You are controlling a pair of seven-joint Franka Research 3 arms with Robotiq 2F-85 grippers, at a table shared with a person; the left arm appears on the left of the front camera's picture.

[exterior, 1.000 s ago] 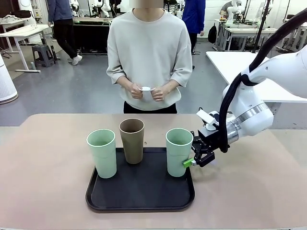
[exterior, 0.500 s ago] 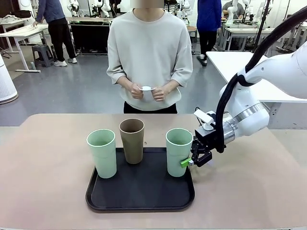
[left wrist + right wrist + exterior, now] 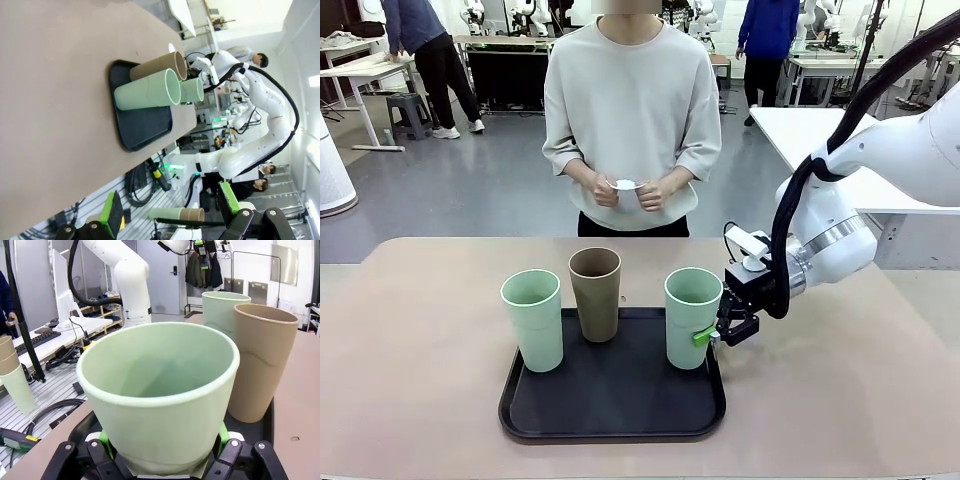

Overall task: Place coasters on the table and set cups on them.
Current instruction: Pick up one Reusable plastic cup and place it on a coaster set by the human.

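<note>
On the tray's (image 3: pixel 610 420) right side, our right tool (image 3: pixel 708 336) grips the nearest mint cup (image 3: pixel 692 318), left tool (image 3: pixel 170 204) open; next we should lift it straight, now that a coaster (image 3: pixel 625 185) lies on the worktop (image 3: pixel 420 330).

Surface (image 3: pixel 420 300): smooth beige-pink top, matt with a faint sheen. Tray (image 3: pixel 610 425), lower centre of front view: black plastic, smooth, satin, soft highlights along the rim. Left mint cup (image 3: pixel 533 325), right mint cup (image 3: pixel 692 320), brown cup (image 3: pixel 595 300): matt plastic, smooth walls. Right claw (image 3: pixel 703 336): hard black matt body, bright green rubbery-looking pads (image 3: pixel 106 436). Left claw (image 3: pixel 170 207): same black body, green pads. Right arm (image 3: pixel 890 160), right side: glossy white shell, brushed-metal ring (image 3: pixel 842 238) near the wrist. Person's top (image 3: pixel 630 110): pale grey matt cloth, soft folds. Coaster (image 3: pixel 625 184) in the hands: white, thin, papery; texture too small to tell.
</note>
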